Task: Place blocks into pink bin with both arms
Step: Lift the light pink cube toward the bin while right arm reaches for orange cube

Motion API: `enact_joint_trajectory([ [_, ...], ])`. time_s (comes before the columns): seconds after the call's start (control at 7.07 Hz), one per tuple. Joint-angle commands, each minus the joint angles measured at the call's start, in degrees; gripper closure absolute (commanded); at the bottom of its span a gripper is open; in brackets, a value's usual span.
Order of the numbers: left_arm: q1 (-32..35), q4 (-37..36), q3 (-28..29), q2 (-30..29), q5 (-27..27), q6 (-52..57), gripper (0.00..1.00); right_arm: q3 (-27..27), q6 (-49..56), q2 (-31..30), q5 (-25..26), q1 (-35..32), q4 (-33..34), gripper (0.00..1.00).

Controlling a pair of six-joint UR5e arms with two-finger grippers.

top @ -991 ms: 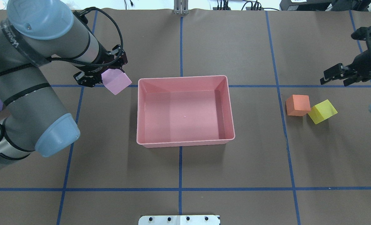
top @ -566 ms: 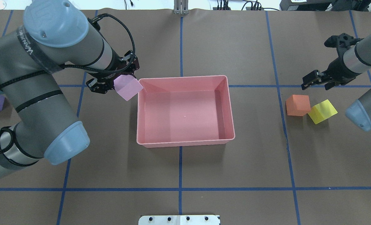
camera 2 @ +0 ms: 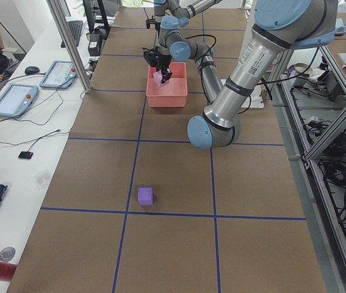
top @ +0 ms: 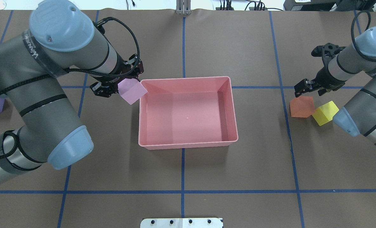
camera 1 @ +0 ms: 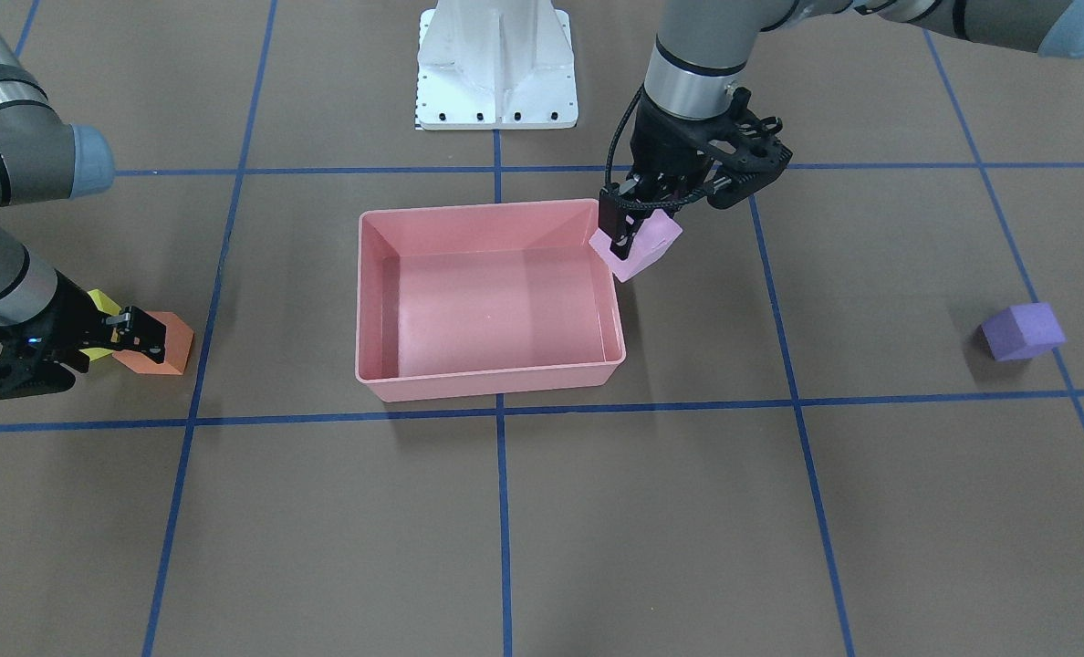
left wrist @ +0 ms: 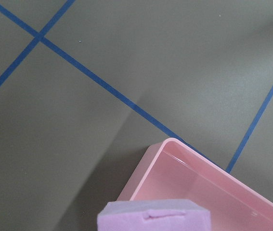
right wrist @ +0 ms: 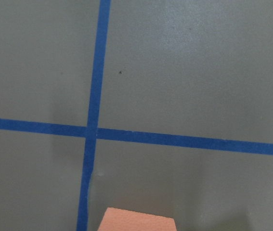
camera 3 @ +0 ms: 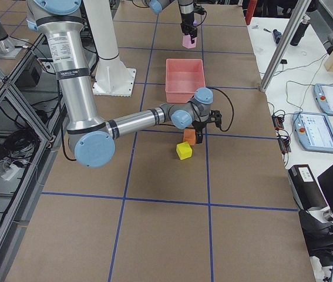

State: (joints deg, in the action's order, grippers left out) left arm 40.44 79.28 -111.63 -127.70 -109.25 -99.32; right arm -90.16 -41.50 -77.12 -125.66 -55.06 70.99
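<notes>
The pink bin [top: 188, 146] is sitting at the centre of the surface [top: 238, 171], its long axis running between the left and right edges and its opening facing up. The left gripper [top: 120, 82] is hanging over the bin's far left corner, its fingers clenching the light pink cube [top: 132, 91], which is tilting with one corner pointing down. The left arm is bending at the elbow with its wrist pointing down. The right gripper [top: 310, 88] is hovering just above the orange cube [top: 302, 107] toward the right edge, its fingers standing apart and gripping nothing. The yellow cube [top: 324, 113] is touching the orange one and is partly hidden by the right arm. The purple cube [camera 1: 1021, 331] is resting near the left edge.
</notes>
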Motion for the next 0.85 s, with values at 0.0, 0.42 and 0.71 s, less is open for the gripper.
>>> enact_joint_trajectory([
  [0.0,0.0,0.0,0.0,0.0,0.1,0.0,1.0,1.0,0.2,0.4,-0.1,0.4,-0.1,0.0],
  [0.42,0.0,0.0,0.0,0.3,0.1,0.0,1.0,1.0,-0.3,1.4,-0.5,0.4,0.1,0.0],
  [0.71,0.1,0.0,0.0,0.4,0.1,0.0,1.0,1.0,-0.5,1.4,-0.5,0.4,0.1,0.0],
])
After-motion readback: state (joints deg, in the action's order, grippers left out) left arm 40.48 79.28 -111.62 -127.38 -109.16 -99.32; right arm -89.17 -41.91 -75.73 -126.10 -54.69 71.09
